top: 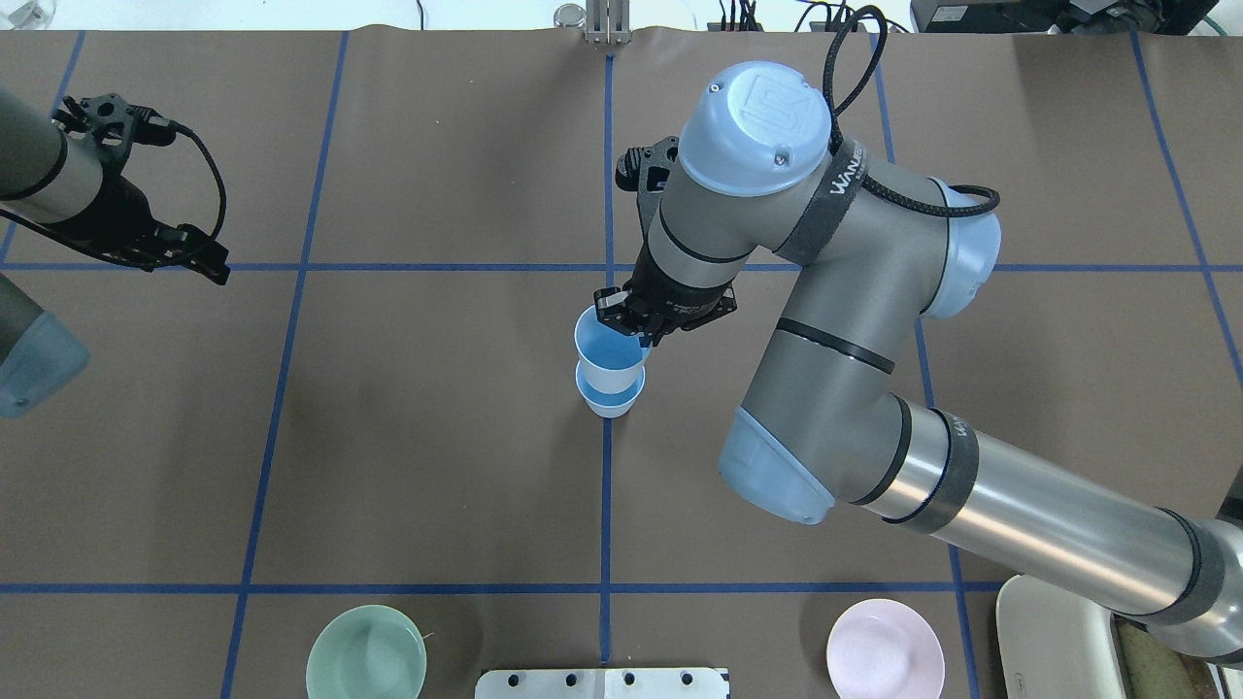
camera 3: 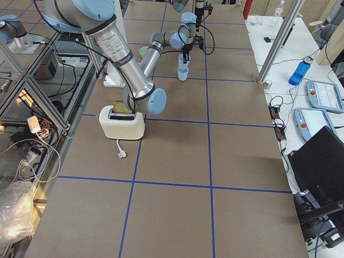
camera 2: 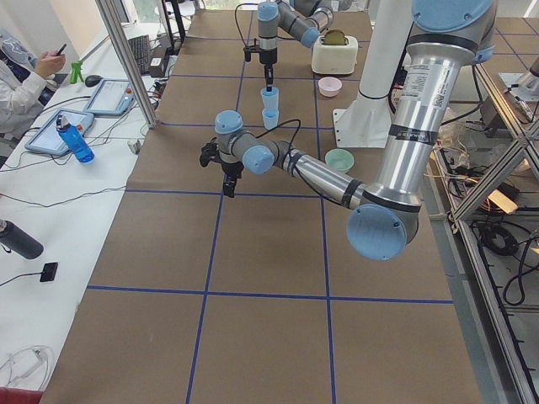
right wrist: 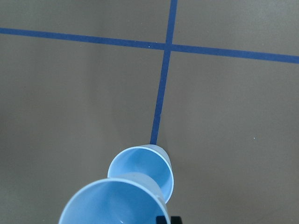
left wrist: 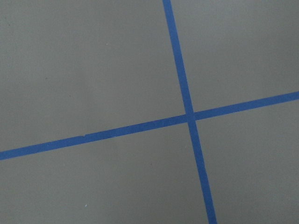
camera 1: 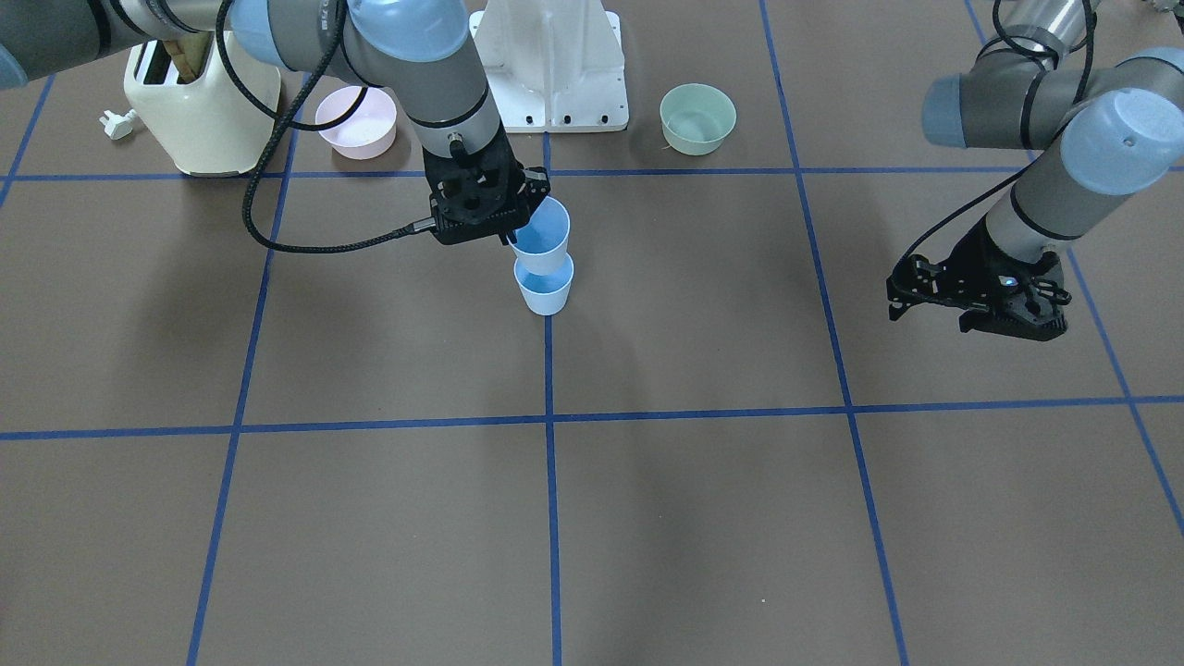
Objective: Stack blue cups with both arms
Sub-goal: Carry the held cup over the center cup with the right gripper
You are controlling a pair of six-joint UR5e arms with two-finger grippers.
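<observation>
My right gripper (camera 1: 520,233) is shut on the rim of one pale blue cup (camera 1: 541,239) and holds it upright, straight over the second blue cup (camera 1: 544,287), which stands on the table's centre tape line. The held cup's base is at the lower cup's mouth; I cannot tell whether they touch. In the overhead view the held cup (top: 610,351) overlaps the lower cup (top: 610,398) beside the right gripper (top: 636,325). The right wrist view shows the held cup (right wrist: 112,200) close up and the lower cup (right wrist: 140,168) beyond it. My left gripper (camera 1: 980,305) (top: 165,254) is open and empty, far off to the side.
A pink bowl (camera 1: 356,120) and a cream toaster (camera 1: 199,102) stand on the robot's right near the white base mount (camera 1: 550,65). A mint-green bowl (camera 1: 698,117) stands on its left. Blue tape lines grid the brown table (camera 1: 703,518).
</observation>
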